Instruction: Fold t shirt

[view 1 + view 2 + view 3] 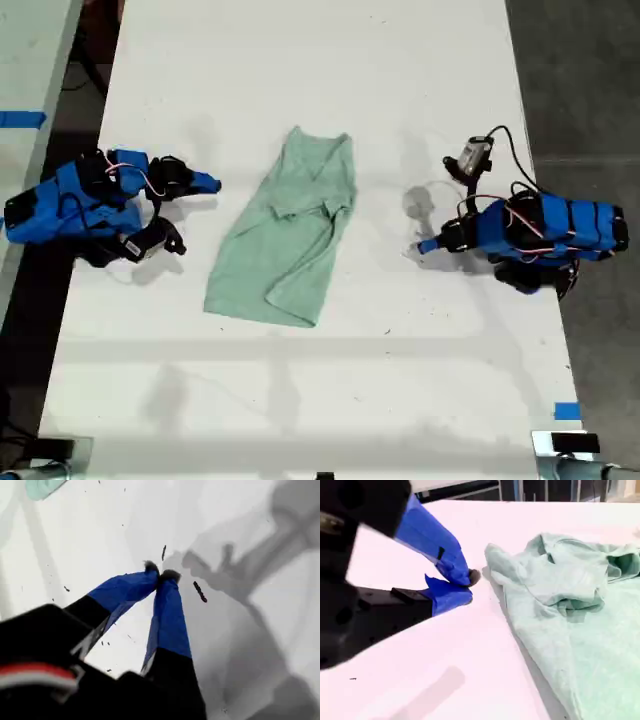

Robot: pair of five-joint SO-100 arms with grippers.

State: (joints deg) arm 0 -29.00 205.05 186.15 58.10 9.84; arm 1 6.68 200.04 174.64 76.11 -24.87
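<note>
My second gripper (468,586) is closest to the work. Its jaws are all but closed on nothing, and it sits just beside the shirt (560,605), at the shirt's 9 o'clock in the exterior view. My first gripper (161,574) has its tips pressed together and empty, and it stands further off at the shirt's 3 o'clock. The shirt lies mid-table (300,400), rumpled, collar toward 12, hem toward 6, with one fold slumped across the middle. I judge the next fold needs both jaws opened wide, each taking a hem corner low against the table, then lifting evenly toward 12 so the cloth doesn't bunch
</note>
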